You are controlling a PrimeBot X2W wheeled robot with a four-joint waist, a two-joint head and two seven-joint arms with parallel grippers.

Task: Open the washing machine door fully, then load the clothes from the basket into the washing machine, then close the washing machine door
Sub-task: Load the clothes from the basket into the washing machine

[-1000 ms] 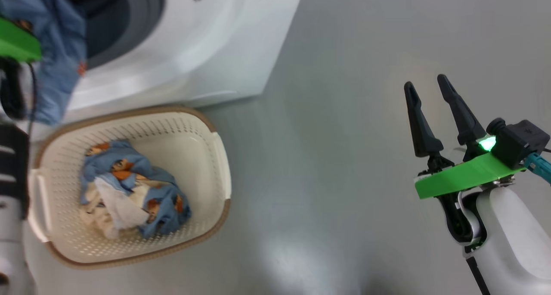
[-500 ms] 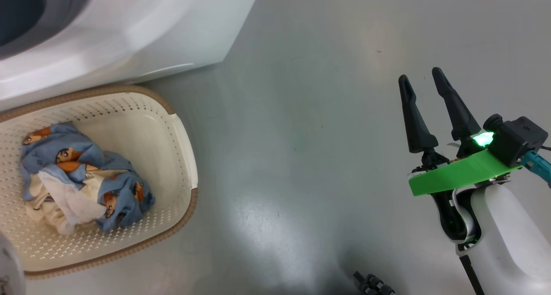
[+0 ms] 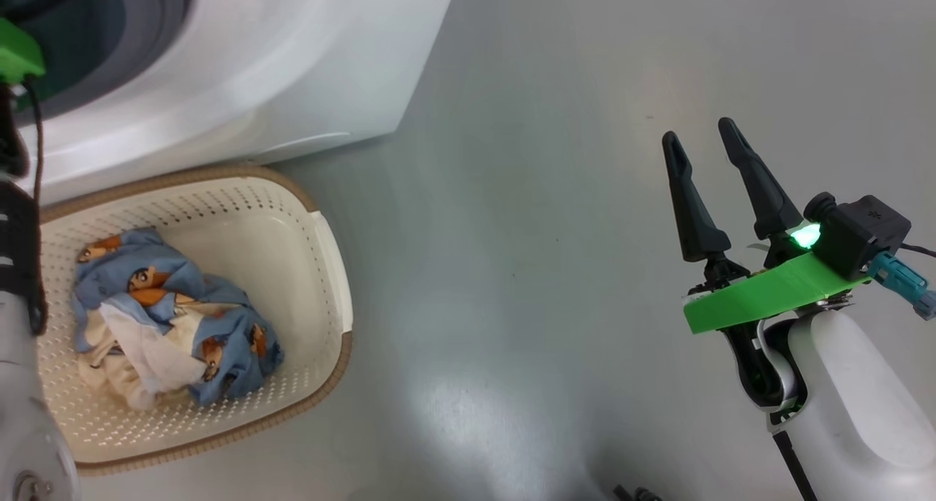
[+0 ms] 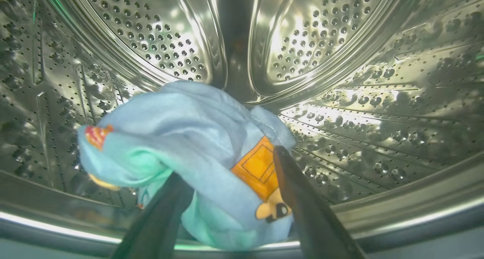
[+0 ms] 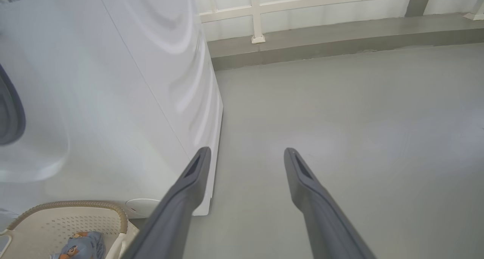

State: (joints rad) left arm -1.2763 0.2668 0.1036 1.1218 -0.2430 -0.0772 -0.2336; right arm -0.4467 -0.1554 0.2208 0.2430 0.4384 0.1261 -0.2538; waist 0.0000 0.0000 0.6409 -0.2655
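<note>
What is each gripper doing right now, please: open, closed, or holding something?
Left gripper: open, fingers either side of a piece of the clothes in the drum.
Right gripper: open, empty, above the floor.

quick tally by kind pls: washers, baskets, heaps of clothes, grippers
washing machine: 1
basket: 1
clothes heaps: 2, basket heap and drum heap
grippers: 2, left gripper and right gripper
total: 6

Smooth grey floor (image 3: 526, 194) spreads over the head view's middle and right. Along the right wrist view's top, a white railing (image 5: 255, 20) stands above a grey kerb (image 5: 340, 35).
</note>
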